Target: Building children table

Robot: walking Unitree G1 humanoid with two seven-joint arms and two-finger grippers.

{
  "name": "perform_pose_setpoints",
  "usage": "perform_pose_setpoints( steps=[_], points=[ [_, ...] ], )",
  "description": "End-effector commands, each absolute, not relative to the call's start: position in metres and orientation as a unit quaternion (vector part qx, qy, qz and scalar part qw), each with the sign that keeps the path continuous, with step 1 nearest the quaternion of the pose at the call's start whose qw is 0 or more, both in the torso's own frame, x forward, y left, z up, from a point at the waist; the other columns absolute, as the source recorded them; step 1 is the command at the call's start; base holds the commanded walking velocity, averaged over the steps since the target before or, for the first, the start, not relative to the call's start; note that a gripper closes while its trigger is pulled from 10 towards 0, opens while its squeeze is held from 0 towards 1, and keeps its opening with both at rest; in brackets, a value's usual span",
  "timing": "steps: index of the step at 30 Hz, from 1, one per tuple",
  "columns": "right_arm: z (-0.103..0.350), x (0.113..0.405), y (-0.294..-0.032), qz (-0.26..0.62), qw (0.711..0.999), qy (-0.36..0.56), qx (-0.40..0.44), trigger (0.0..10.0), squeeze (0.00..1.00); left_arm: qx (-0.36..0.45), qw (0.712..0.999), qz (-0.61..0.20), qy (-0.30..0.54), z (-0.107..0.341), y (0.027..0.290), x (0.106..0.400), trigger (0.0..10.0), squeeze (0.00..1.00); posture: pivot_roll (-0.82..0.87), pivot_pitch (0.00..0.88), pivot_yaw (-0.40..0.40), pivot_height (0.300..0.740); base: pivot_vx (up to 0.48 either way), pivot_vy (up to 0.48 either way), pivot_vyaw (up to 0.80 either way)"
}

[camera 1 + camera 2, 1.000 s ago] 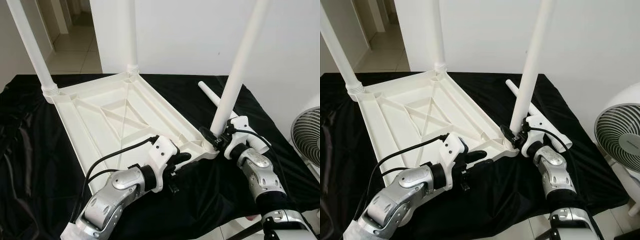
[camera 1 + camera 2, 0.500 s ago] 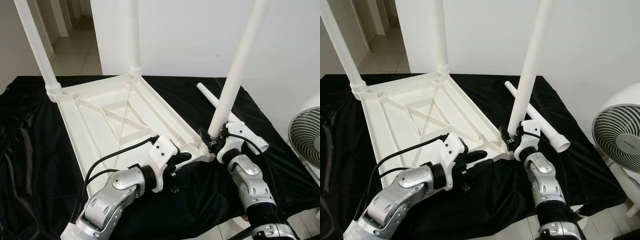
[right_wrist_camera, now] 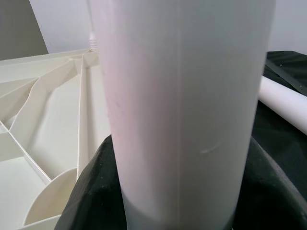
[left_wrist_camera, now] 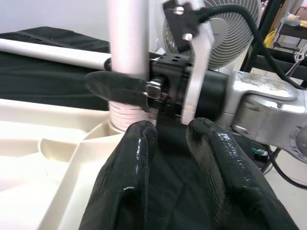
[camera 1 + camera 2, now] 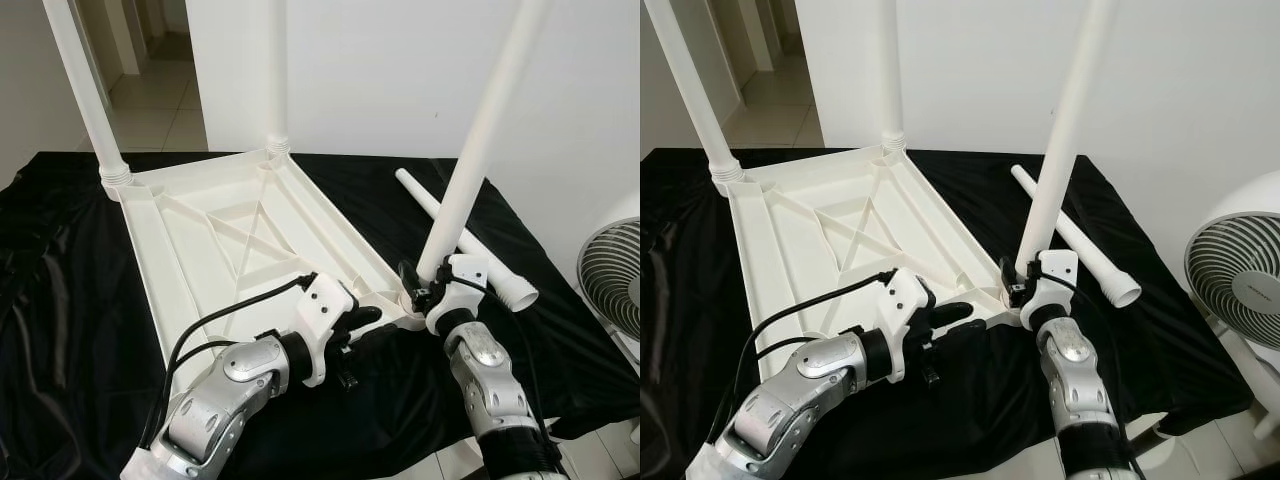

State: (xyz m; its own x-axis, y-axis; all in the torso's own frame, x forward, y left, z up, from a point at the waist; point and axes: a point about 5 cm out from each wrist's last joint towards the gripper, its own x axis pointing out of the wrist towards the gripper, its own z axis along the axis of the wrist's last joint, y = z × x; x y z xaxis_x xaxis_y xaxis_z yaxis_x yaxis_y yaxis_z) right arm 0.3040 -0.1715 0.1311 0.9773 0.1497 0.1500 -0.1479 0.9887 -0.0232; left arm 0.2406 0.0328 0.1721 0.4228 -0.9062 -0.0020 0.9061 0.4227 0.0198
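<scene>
Between the right gripper [image 5: 428, 292] jaws, pinched: upright leg [image 5: 470, 170], long axis vertical, at tabletop [image 5: 200, 240] near-corner socket. Left gripper [image 5: 362, 318] jaws slightly spread, just beside the tabletop edge.

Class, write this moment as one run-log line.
right gripper: shut on third leg, near corner socket | left gripper: open, at tabletop edge | spare leg: on cloth

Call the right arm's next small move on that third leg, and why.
Probably keep twisting or pressing it down. The right gripper is shut on the table leg at its base in the near corner socket of the upturned tabletop, the left gripper hovers open by the rim, and the leg leans slightly.
</scene>
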Motion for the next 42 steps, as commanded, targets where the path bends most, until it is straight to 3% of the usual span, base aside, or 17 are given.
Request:
perform_pose_setpoints(
  steps=[1, 16, 24, 29, 42],
  points=[
    [0.124, 0.297, -0.174, 0.074, 0.995, -0.072, -0.005, 10.0, 0.00, 0.015, 0.847, -0.531, -0.008, 0.174, 0.034, 0.241, 10.0, 0.00, 0.03, 0.022, -0.042, 0.740, 0.000, 0.000, 0.00],
    [0.119, 0.292, -0.177, 0.074, 0.995, -0.062, -0.025, 10.0, 0.00, 0.015, 0.850, -0.526, -0.011, 0.177, 0.038, 0.244, 10.0, 0.00, 0.03, 0.033, -0.032, 0.740, 0.000, 0.000, 0.00],
    [0.115, 0.307, -0.174, -0.089, 0.995, -0.001, -0.035, 10.0, 0.00, 0.014, 0.852, -0.523, -0.013, 0.179, 0.039, 0.245, 10.0, 0.00, 0.03, 0.040, -0.033, 0.740, 0.000, 0.000, 0.00],
    [0.113, 0.309, -0.158, -0.094, 0.995, 0.004, -0.011, 10.0, 0.00, 0.010, 0.853, -0.522, -0.013, 0.180, 0.038, 0.245, 10.0, 0.00, 0.04, 0.041, -0.031, 0.740, 0.000, 0.000, 0.00],
    [0.109, 0.305, -0.154, -0.155, 0.988, -0.008, -0.009, 10.0, 0.00, 0.013, 0.854, -0.519, -0.013, 0.180, 0.040, 0.246, 10.0, 0.00, 0.05, 0.042, -0.033, 0.740, 0.000, 0.000, 0.00]
  ],
)
